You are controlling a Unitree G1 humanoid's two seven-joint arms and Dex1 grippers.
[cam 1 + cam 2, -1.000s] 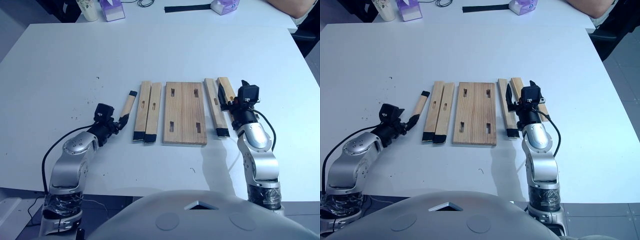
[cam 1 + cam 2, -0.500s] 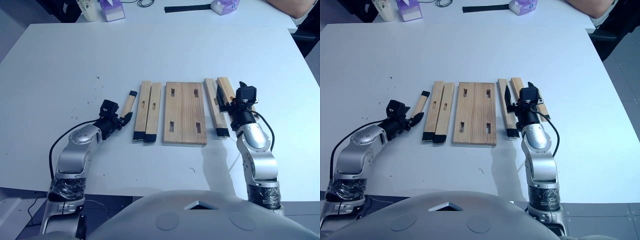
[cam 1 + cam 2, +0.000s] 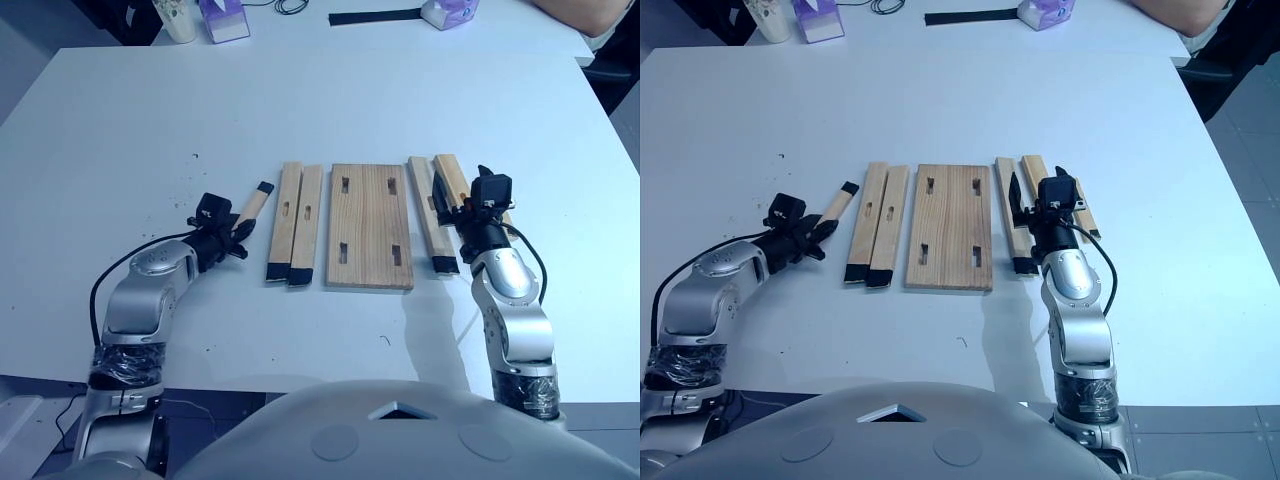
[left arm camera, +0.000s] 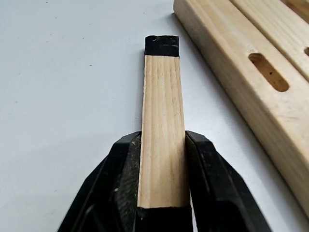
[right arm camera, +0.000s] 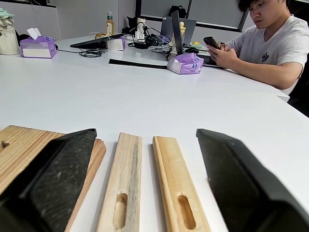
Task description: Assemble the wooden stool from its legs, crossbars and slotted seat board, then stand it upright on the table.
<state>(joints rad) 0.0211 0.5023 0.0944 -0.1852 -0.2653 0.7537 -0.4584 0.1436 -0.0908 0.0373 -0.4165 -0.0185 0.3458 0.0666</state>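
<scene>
Here, left gripper (image 4: 161, 141) around black-tipped crossbar (image 4: 162, 87)

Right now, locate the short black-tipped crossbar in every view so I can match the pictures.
Left eye view: the crossbar is the leftmost wooden piece, left of centre, its near end in the left pincer.
Right eye view: same place, just left of a slotted leg.
Left wrist view: centre, gripped by the pincer, pointing away.
Right wrist view: faces the right-hand legs.
Shared landmark: that slotted leg.
</scene>
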